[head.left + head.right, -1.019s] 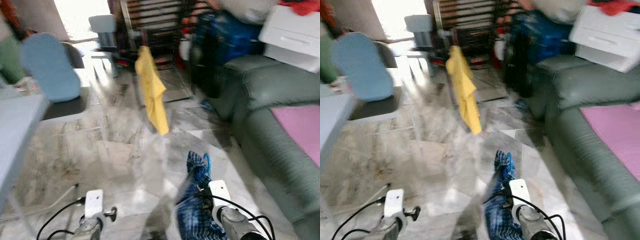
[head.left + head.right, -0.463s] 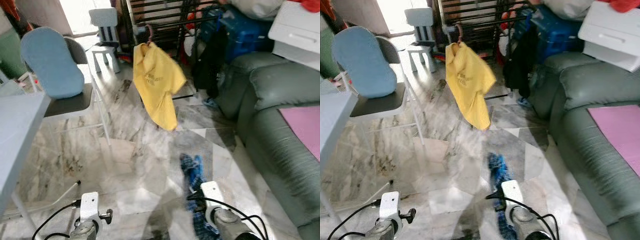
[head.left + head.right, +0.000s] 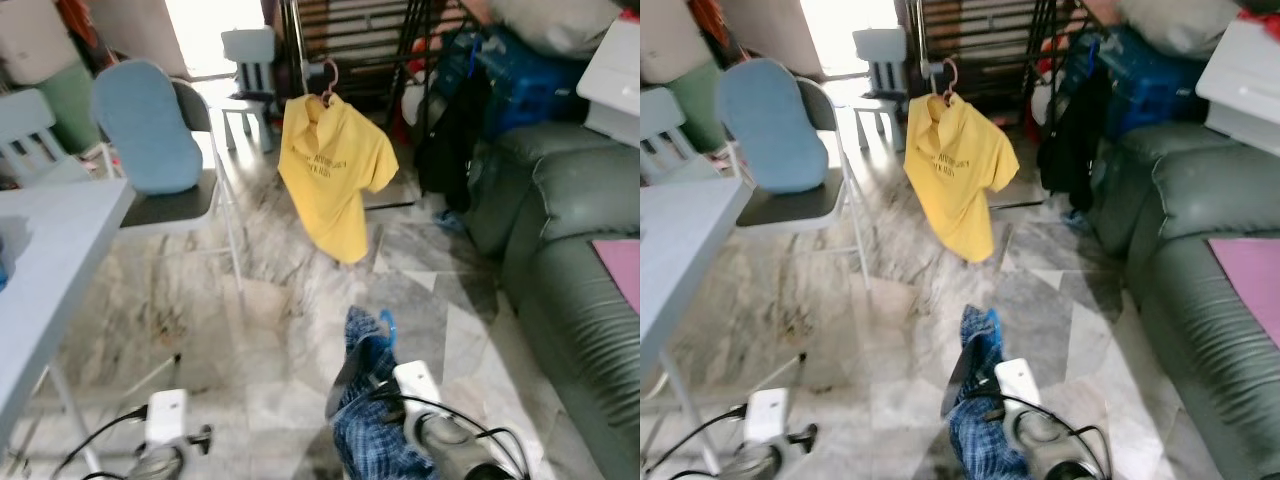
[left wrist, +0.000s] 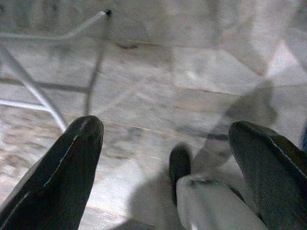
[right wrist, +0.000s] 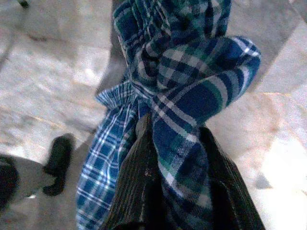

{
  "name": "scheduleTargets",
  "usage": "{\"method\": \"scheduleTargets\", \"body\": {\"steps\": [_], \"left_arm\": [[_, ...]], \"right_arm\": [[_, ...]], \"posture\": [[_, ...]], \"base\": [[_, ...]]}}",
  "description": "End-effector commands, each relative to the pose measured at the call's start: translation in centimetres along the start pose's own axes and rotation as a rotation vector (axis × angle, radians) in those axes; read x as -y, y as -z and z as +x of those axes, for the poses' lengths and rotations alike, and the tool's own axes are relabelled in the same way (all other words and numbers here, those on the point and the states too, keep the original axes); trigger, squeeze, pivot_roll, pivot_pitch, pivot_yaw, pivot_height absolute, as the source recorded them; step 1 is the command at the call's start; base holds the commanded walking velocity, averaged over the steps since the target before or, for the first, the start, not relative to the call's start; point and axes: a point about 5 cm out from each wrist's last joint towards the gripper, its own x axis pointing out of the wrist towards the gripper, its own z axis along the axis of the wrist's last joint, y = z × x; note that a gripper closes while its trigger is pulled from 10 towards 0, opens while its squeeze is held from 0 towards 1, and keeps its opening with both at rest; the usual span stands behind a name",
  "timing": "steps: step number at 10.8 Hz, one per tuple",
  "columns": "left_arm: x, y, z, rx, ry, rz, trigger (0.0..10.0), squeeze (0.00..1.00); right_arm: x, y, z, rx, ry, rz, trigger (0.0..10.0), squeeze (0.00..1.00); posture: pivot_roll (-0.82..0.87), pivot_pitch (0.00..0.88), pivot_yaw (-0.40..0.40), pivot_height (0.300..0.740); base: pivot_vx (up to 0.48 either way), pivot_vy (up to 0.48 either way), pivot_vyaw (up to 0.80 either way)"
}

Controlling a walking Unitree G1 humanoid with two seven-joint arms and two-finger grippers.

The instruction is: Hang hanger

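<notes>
Plaid blue cloth [image 5: 177, 96], soft, light and floppy, is bunching between the clamped fingers of the right gripper [image 5: 175, 163]; any hanger inside is hidden. Left gripper [image 4: 163, 158] is hanging spread, empty. Yellow shirt [image 3: 335, 175] is dangling from the rack ahead.

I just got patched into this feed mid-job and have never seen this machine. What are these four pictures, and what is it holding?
It is a walking humanoid with two silver arms, each ending in a two-fingered black tool. The two wide pictures come from its head camera, looking forward and down into a living room. Ahead, a yellow shirt hangs on a pink hanger from a dark rack; a folding chair stands to the left, a green sofa to the right. The other two pictures look along each wrist. The right tool is shut on a blue plaid garment. The left tool is open, holding nothing, above the marble floor.
</notes>
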Motion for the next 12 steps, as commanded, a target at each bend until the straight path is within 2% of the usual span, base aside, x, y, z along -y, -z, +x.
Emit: {"method": "scheduleTargets", "body": {"steps": [1, 4, 6, 7, 9, 11, 12], "left_arm": [[-0.4, 0.2, 0.0, -0.011, -0.008, 0.008, 10.0, 0.00], [-0.1, 0.4, 0.0, -0.023, -0.025, -0.008, 10.0, 0.00], [-0.1, 0.7, -0.1, -0.034, -0.041, -0.034, 10.0, 0.00], [-0.1, 0.8, -0.1, -0.033, -0.053, -0.057, 10.0, 0.00], [-1.1, 1.6, -0.4, -0.039, -0.099, -0.115, 10.0, 0.00], [-1.7, 2.0, -0.5, -0.045, -0.112, -0.119, 10.0, 0.00], [-1.8, 1.9, -0.5, -0.041, -0.110, -0.093, 10.0, 0.00]], "right_arm": [[-0.2, -0.6, 0.1, 0.012, 0.000, -0.002, 10.0, 0.00], [0.0, -0.6, 0.1, 0.008, 0.004, -0.004, 10.0, 0.00], [0.1, -0.8, 0.1, 0.006, 0.008, -0.010, 10.0, 0.00], [0.2, -0.9, 0.1, -0.001, -0.002, -0.039, 10.0, 0.00], [0.0, -1.5, 0.3, -0.007, -0.028, -0.118, 10.0, 0.00], [0.0, -2.1, 0.3, 0.007, -0.028, -0.113, 10.0, 0.00], [0.0, -2.0, 0.3, 0.018, -0.016, -0.083, 10.0, 0.00]], "posture": [[-0.17, 0.000, 0.063, 0.740], [-0.15, 0.000, 0.042, 0.740], [-0.12, 0.000, 0.008, 0.740], [-0.07, 0.000, -0.037, 0.740], [-0.02, 0.000, -0.097, 0.740], [0.00, 0.000, -0.109, 0.740], [-0.01, 0.000, -0.089, 0.740]], "base": [[0.000, -0.382, 0.43], [0.000, -0.081, 0.00], [0.000, 0.000, 0.00], [0.000, 0.000, 0.00], [0.000, 0.000, 0.00], [0.000, 0.000, 0.00], [0.000, 0.000, 0.00]]}}
